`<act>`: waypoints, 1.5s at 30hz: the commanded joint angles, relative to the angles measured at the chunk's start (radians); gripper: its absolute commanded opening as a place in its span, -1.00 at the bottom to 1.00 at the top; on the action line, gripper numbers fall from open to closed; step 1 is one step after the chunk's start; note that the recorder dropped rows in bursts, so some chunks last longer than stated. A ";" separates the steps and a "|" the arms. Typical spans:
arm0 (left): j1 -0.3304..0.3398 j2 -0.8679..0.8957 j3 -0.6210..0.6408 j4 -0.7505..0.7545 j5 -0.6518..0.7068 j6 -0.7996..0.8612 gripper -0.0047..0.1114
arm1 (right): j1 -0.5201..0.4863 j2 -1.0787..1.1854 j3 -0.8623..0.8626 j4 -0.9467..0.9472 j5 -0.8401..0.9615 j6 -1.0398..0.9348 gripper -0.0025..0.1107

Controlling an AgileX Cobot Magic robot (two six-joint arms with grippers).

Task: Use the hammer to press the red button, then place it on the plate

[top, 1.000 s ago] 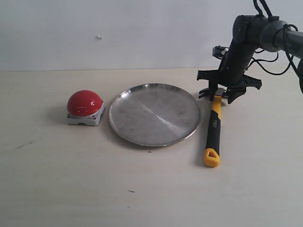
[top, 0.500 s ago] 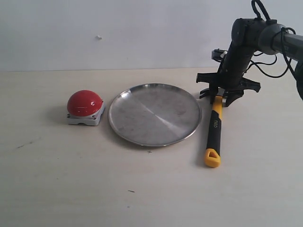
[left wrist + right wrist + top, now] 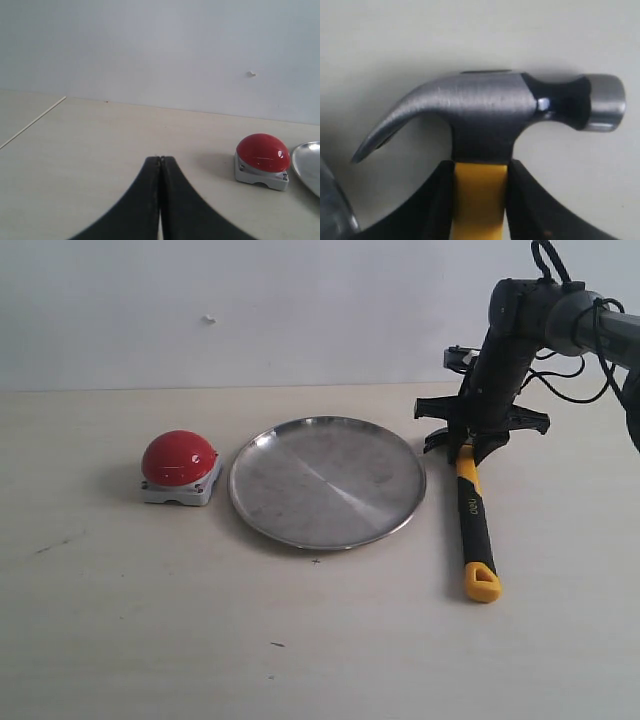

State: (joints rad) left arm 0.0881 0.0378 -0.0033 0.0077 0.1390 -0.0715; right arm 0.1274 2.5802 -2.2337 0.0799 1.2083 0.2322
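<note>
Right fingers point(image 3: 432, 210) clamp the hammer point(image 3: 480, 107) just under its head, so we control the striking face. The handle trails over the worktop point(image 3: 150, 620) beside the plate point(image 3: 327, 480). Beyond sits the red button point(image 3: 179, 457). Left fingers point(image 3: 145, 200) are pressed together, empty.

Exterior: head of the dark-headed claw hammer with yellow-and-black handle point(image 3: 472, 515) mostly hidden behind the right tool point(image 3: 465, 445). Handle lettering too small to read. Right arm point(image 3: 560, 315) cut off at the frame edge. Left wrist: round brushed silver metal plate point(image 3: 307, 167) cut by the edge, only a rim sliver shows. Right wrist: hammer handle cut off, plate edge blurred.
</note>
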 commanded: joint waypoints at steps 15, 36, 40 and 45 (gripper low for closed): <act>0.003 -0.003 0.003 0.002 -0.001 -0.006 -0.92 | 0.001 -0.220 0.079 0.142 0.013 -0.225 -0.96; 0.003 -0.003 0.003 0.002 -0.001 -0.006 -0.92 | -0.025 -0.518 0.510 0.609 0.000 -0.600 -0.96; 0.003 -0.003 0.003 0.002 -0.001 -0.006 -0.92 | -0.025 -0.560 0.581 0.733 -0.003 -0.692 -0.96; 0.003 -0.003 0.003 0.002 -0.001 -0.006 -0.92 | -0.023 -0.604 0.699 0.943 0.003 -0.837 -0.96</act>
State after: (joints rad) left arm 0.0881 0.0378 -0.0033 0.0077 0.1390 -0.0715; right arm 0.1078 2.0156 -1.5843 0.8661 1.2079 -0.5134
